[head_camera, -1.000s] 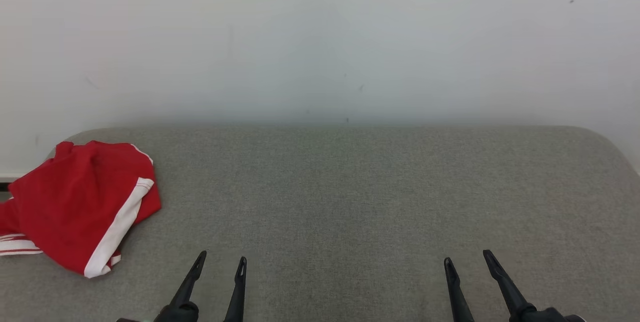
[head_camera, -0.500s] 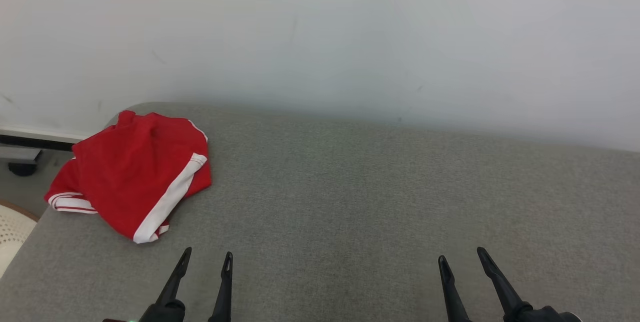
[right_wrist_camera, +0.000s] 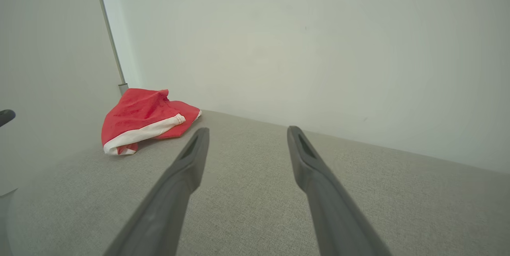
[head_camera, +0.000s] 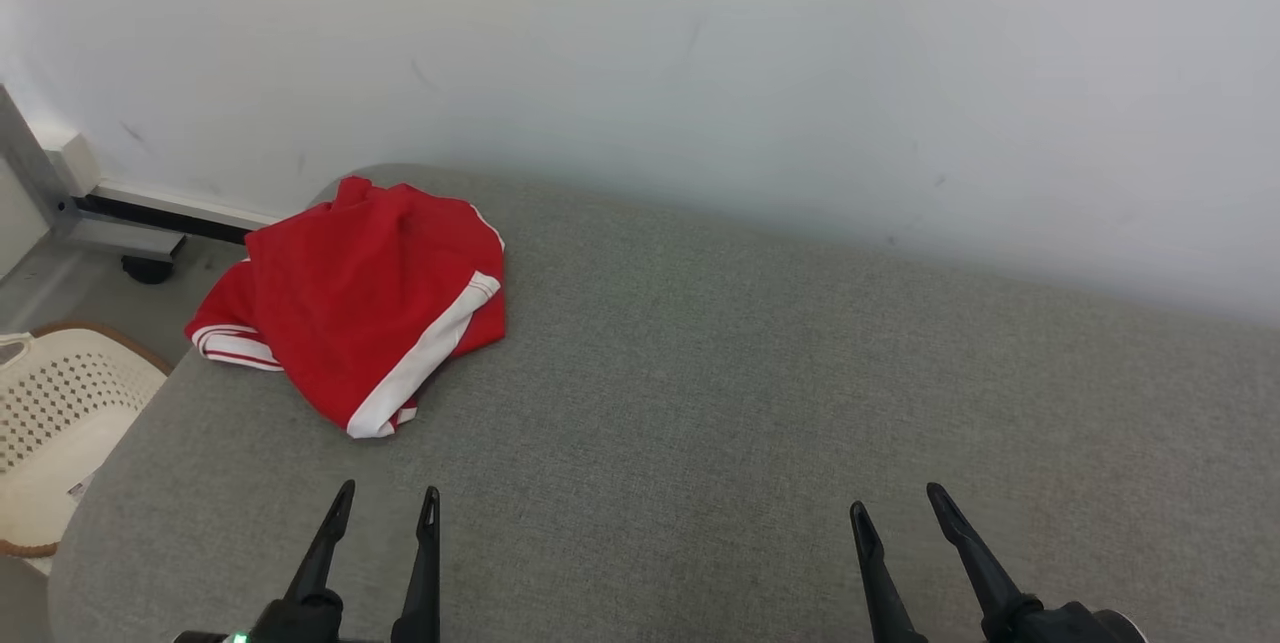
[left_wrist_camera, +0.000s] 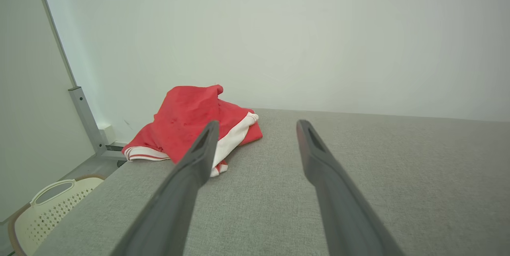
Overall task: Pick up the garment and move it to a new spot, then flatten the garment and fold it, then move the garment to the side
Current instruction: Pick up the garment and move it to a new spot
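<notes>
Lying crumpled, red garment (head_camera: 365, 308) w/ white trim, on grey surface (head_camera: 750, 403).

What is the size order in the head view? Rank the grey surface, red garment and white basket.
1. grey surface
2. red garment
3. white basket, cut off at the picture's edge, so its full size is unsure

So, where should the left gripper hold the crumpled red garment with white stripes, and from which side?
Probably the near white-banded corner of the crumpled red garment, from the front with the open left gripper: it points toward the gripper and its folded layers offer a pinch.
</notes>
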{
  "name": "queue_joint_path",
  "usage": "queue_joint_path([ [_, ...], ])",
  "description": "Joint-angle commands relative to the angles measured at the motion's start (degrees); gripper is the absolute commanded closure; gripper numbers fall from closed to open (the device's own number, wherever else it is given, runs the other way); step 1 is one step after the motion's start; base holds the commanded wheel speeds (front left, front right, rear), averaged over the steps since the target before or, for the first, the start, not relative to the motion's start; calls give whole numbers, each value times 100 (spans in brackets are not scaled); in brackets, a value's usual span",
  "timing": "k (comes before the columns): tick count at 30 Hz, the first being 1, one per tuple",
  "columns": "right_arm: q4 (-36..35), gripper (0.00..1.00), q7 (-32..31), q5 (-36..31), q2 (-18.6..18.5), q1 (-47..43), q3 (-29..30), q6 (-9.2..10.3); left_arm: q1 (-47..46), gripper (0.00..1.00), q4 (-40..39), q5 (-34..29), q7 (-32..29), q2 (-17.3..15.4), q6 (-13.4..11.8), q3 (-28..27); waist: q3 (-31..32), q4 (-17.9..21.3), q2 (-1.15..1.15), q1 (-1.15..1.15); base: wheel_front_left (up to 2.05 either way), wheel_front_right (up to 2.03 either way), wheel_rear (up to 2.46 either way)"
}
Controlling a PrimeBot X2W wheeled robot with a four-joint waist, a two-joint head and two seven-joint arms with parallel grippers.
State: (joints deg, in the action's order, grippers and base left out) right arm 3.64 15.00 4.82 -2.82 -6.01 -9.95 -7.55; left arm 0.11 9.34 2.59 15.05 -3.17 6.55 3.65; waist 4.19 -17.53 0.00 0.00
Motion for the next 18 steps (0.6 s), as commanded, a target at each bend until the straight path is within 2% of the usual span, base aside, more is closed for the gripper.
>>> queue_joint_path([
  [1,-29,0,25,96,-12,40,-44,12,-30,0,-50,18,20,21,-10,-23,-58,-101,0,0,0,0,0],
  [18,-35,0,25,77,-13,103,-187,12,-285,0,29,189,20,31,-141,-71,-219,-218,0,0,0,0,0],
])
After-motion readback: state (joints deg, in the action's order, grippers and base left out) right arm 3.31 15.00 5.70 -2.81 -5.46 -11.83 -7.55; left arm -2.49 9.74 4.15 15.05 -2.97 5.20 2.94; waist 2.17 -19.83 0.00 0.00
